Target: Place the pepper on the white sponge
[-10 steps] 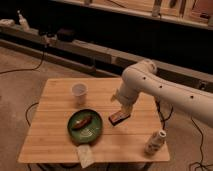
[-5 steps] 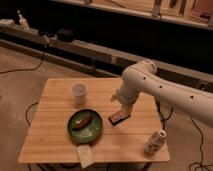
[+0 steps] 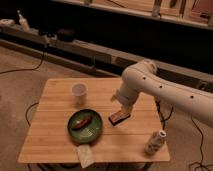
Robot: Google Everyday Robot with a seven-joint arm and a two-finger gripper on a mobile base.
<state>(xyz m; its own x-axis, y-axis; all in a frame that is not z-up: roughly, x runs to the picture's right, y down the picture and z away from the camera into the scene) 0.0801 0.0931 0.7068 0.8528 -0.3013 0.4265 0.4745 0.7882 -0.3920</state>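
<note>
Gripper (image 3: 121, 110) hangs well above dark rectangular block (image 3: 119, 118), jaws spread wide, nothing held as far as I can see. Small reddish-brown pepper (image 3: 81, 121) lies in round green plate (image 3: 99, 129): pinch low across its middle, clear of the rim. Pale flat white sponge (image 3: 85, 155) sits at near edge of light wooden table (image 3: 55, 107). Room dim, cable (image 3: 29, 68) on floor.

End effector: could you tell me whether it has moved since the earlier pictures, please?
No. The end effector hangs just right of the green plate, gap unchanged.
</note>
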